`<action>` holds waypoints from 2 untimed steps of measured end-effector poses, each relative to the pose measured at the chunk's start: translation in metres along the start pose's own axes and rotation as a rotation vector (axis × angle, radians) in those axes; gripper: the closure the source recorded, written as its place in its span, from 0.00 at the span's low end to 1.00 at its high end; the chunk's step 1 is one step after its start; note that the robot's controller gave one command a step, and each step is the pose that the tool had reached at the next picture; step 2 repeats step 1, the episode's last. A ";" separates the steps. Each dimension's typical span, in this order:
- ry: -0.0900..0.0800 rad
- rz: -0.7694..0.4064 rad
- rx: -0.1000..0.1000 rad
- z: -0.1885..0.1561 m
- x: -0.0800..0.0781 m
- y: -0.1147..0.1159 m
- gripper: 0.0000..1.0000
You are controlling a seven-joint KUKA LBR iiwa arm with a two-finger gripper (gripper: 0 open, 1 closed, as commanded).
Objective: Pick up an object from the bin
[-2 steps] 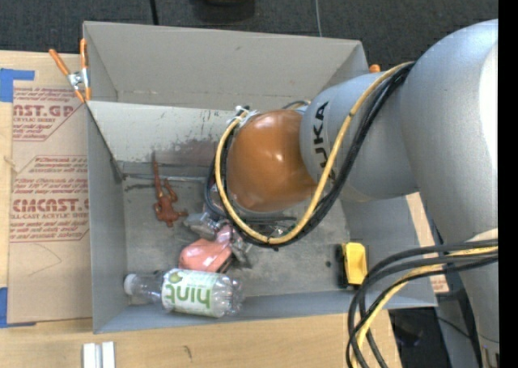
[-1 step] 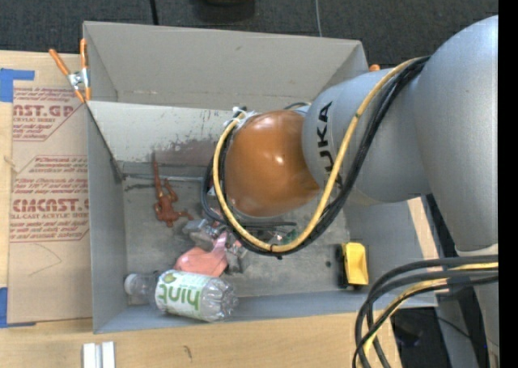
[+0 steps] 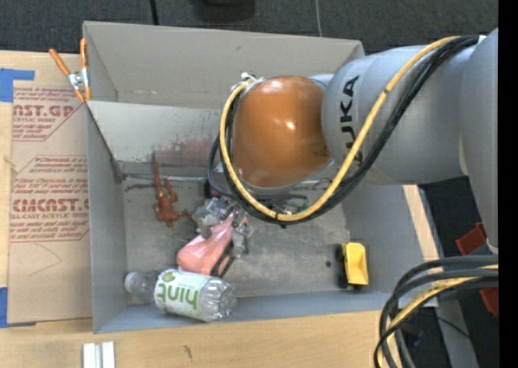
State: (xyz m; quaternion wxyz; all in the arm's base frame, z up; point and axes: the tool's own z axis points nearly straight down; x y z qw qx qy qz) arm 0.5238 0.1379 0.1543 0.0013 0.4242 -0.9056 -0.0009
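My gripper (image 3: 225, 217) pokes out from under the arm's orange dome, low over the middle of the bin floor. A soft pink thing (image 3: 202, 253) lies just below and left of it, its upper end touching or tucked under the gripper. To the gripper's left, a small reddish-brown toy lizard (image 3: 165, 201) sprawls on the floor. A crushed clear bottle with a green "hint" label (image 3: 188, 294) lies along the front wall, right below the pink thing.
A yellow and black gadget (image 3: 353, 265) rests at the front right of the bin. The arm and its dome hide the back right part of the bin.
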 end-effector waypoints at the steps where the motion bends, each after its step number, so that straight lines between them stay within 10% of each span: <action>1: 0.001 0.032 -0.001 -0.060 -0.022 -0.020 1.00; 2: 0.001 0.032 -0.001 -0.060 -0.022 -0.020 1.00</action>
